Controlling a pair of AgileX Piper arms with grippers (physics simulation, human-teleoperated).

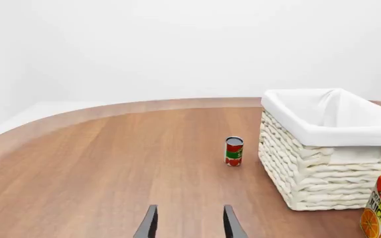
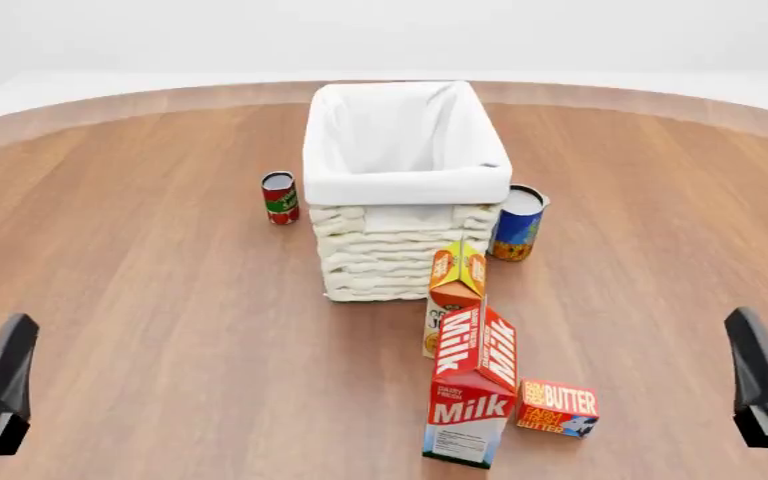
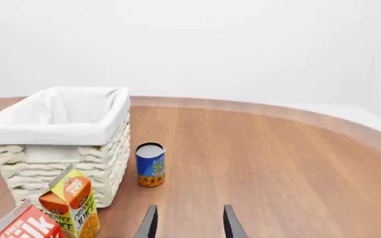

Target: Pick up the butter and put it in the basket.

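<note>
Butter (image 2: pixel 556 407) flat, red-orange, white lettering, beside milk carton (image 2: pixel 472 400) on brown wood bench (image 2: pixel 157 300); white walls. Both jaws parted, holding nothing.

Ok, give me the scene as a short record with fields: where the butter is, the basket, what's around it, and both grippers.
butter: flat on the table, just right of the milk carton
basket: mid-table, nothing visible inside
juice carton: between milk carton and basket
red can: left of basket
blue can: right of basket
left gripper: open, holding nothing
right gripper: open, holding nothing
</note>
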